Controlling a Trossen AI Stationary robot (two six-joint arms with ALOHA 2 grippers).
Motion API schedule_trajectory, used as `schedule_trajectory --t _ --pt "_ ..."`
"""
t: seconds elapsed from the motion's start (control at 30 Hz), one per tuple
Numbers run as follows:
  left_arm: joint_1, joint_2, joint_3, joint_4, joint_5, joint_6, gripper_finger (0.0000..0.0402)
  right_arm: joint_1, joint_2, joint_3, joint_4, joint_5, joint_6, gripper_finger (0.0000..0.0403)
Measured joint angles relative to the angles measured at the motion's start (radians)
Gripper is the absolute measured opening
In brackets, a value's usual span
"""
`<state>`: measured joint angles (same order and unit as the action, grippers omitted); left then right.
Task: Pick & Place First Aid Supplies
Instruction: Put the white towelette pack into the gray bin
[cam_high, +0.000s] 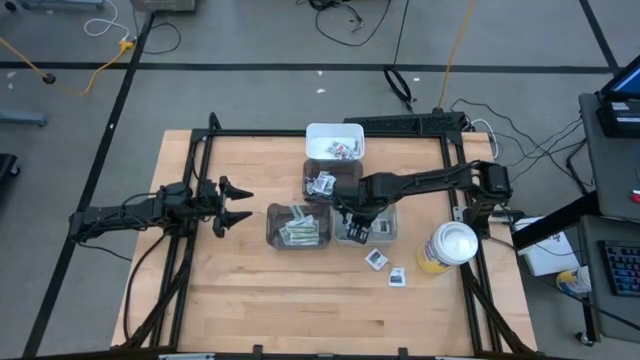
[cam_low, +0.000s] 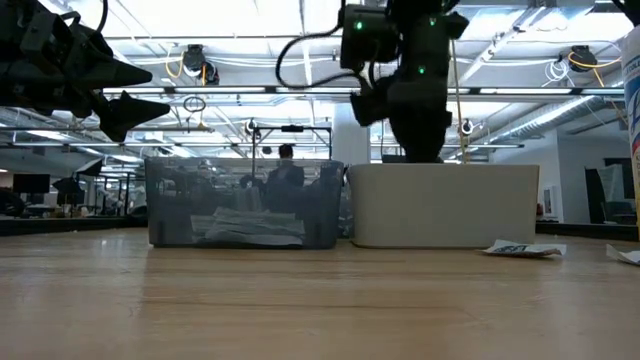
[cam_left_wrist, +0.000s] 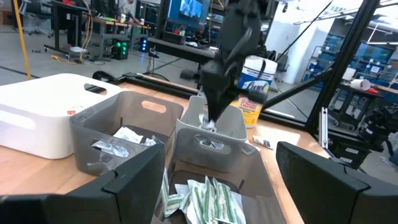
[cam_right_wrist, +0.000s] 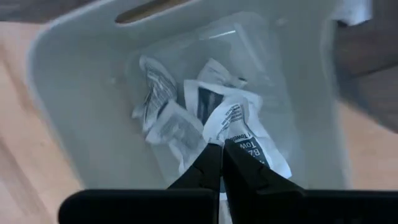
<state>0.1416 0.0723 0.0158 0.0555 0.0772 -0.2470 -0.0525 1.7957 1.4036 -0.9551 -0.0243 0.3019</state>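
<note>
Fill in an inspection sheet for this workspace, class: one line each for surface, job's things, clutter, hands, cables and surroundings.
Surface: wooden table, black frame around it.
Job's things: packets in four bins; two loose sachets on the wood near the grey bin.
Clutter: yellow canister with white lid at the right edge.
Hands: left hand open, in the air left of the bins, holding nothing; right hand shut, down in the grey bin, its tips on a white sachet.
Cables: loose black and yellow cables on the floor beyond the table.
Surroundings: person standing far off; monitors and desks behind.
</note>
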Motion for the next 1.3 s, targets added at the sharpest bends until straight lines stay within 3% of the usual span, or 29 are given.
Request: schedule_trajectory --t 0.3,0.67,0.8,1.1,1.3 --pt "0.0 0.0 0.0 0.0 0.0 0.0 0.031 -0.001 0.02 -0.047 0.021 0.004 0.0 0.002" --pt "0.0 0.0 0.0 0.0 0.0 0.0 0.031 -0.003 0.016 -0.045 0.02 -0.001 -0.012 0.0197" --pt "0.0 0.0 0.0 0.0 0.0 0.0 0.031 -0.003 0.016 -0.032 -0.001 -0.002 -0.015 0.0236" --pt "0.0 0.0 0.0 0.0 0.0 0.0 0.031 0.016 -0.052 0.045 -0.111 -0.004 -0.048 0.0242" --pt "0.0 0.0 0.0 0.0 0.0 0.0 0.031 0.09 -0.107 0.047 -0.165 -0.005 -0.223 0.0236"
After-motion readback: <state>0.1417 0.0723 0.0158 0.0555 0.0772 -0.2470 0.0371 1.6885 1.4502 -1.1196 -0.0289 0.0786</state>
